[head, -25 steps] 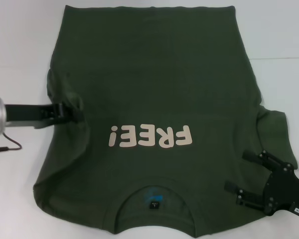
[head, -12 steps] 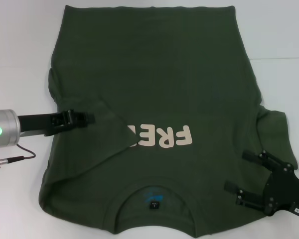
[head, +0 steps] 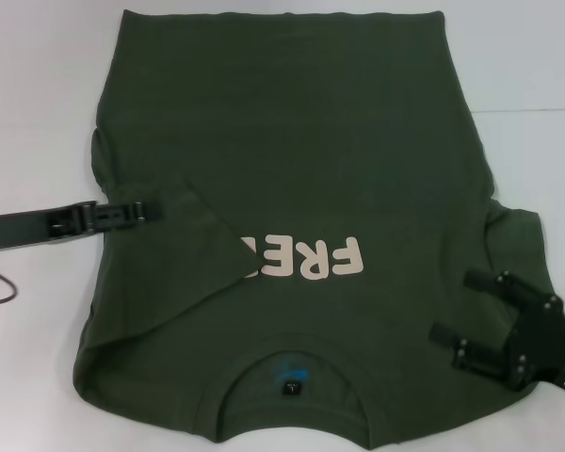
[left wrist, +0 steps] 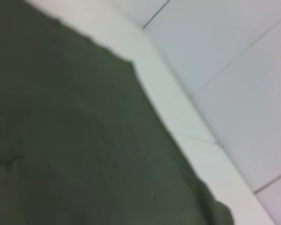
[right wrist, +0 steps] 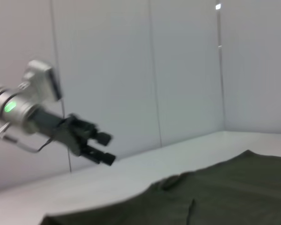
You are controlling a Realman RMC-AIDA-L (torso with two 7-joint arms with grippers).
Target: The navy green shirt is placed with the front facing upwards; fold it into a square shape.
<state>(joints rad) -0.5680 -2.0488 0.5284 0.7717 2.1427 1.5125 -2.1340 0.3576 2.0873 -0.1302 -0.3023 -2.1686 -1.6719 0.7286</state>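
Note:
The navy green shirt (head: 320, 141) lies front up on the white table, collar (head: 292, 347) and black tag (head: 291, 386) toward me. Its left sleeve flap (head: 184, 254) is folded inward and covers part of the cream lettering (head: 311, 259). My left gripper (head: 149, 208) hovers at the shirt's left edge by that fold, open and holding nothing; the right wrist view shows it (right wrist: 107, 149) above the cloth (right wrist: 215, 192). My right gripper (head: 461, 306) hovers open over the shirt's right side beside the spread right sleeve (head: 523, 240). In the left wrist view cloth, table edge and wall panels show.
White table (head: 38, 94) surrounds the shirt, with bare room on the left and far right. A thin dark cable (head: 0, 287) hangs from my left arm over the table. White wall panels (right wrist: 178, 70) rise behind the table.
The left sleeve was drawn inward over the lettering and let go. My left arm has since pulled back to the left. The right gripper rose slightly.

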